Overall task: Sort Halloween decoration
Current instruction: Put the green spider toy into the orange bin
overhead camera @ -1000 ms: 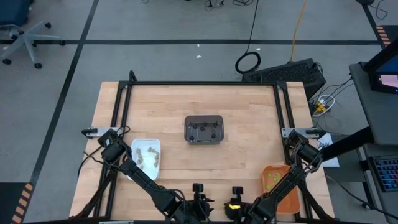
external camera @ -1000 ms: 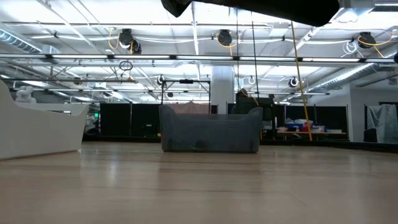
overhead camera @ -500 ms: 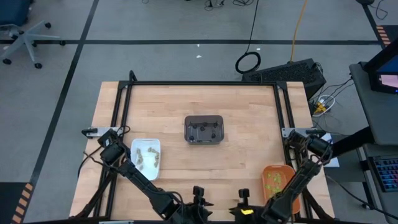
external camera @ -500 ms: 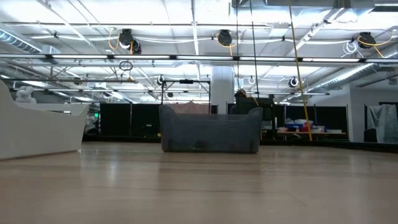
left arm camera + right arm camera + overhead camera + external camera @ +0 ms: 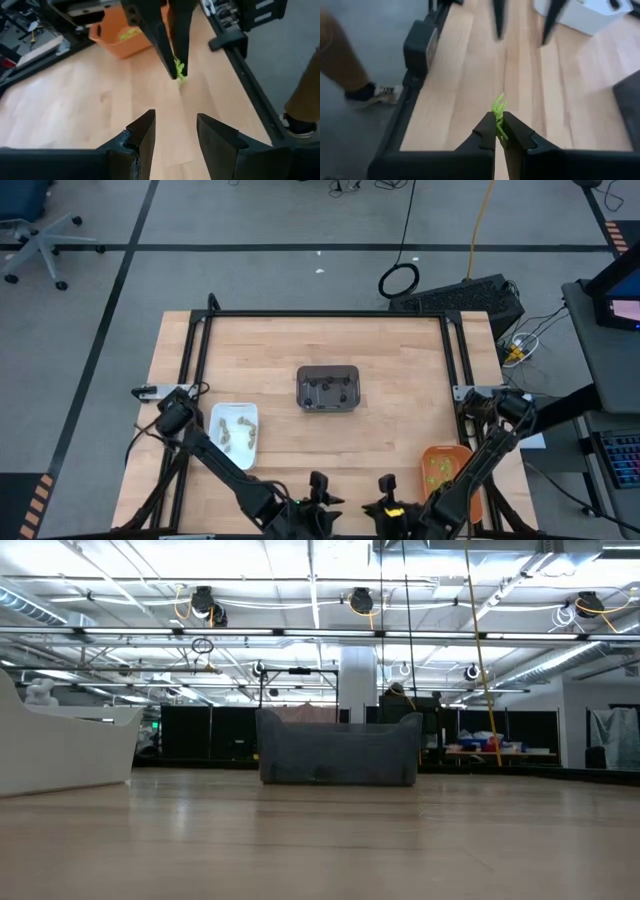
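Note:
My right gripper (image 5: pixel 498 129) is shut on one lime-green Halloween decoration (image 5: pixel 498 109) above the table's near edge; it also shows in the left wrist view (image 5: pixel 179 74). My left gripper (image 5: pixel 175 131) stands open just to its left, facing it, with nothing between its fingers. In the high view the two sit side by side, the left gripper (image 5: pixel 320 482) and the right gripper (image 5: pixel 386 484). More lime-green pieces lie in the orange tray (image 5: pixel 462 480), pale ones in the white tray (image 5: pixel 250 442), dark ones in the dark grey tray (image 5: pixel 328 372). My right gripper pinches the lime-green trinket between its two fingertips (image 5: pixel 172 70), with a frayed end (image 5: pixel 498 104) sticking out beyond them. The fingers slant down from the table's right toward its left. The trinket hangs at the tips, clear of the wood.
A black frame rail (image 5: pixel 417 45) runs along the near edge, and a person's leg and shoe (image 5: pixel 372 92) stand just beyond it. Bare wood (image 5: pixel 400 430) lies between the three trays.
My right arm has risen: the dark arm that crossed the top of the low view a second ago has left that picture. In the high view its forearm has swung toward the table's right edge. The trays have stayed put.

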{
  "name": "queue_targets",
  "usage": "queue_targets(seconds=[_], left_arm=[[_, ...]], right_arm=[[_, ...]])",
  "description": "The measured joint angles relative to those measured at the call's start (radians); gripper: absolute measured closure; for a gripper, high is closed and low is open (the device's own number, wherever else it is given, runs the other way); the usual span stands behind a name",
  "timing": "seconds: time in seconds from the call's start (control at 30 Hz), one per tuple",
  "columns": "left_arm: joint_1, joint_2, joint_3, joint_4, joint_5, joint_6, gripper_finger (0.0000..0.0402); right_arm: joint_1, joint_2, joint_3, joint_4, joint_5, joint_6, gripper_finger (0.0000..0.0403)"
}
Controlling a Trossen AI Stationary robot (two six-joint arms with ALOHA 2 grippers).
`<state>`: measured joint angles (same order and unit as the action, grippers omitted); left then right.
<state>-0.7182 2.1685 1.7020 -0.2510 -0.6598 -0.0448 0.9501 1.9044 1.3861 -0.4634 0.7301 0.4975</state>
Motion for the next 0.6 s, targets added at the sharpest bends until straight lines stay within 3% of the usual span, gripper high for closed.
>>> queue_targets(seconds=[0.23,0.6], left_arm=[[0.007,-0.104,-0.01,-0.071,0.007,0.024,0.0252],[0.053,-0.236,-0.192,0.022,0.008,0.031,0.0252]], right_arm=[[-0.026,-0.101,-0.009,-0.125,-0.025,-0.122,0.0402],[-0.075,-0.301,-0.349,0.206,-0.044,-0.275,0.0403]])
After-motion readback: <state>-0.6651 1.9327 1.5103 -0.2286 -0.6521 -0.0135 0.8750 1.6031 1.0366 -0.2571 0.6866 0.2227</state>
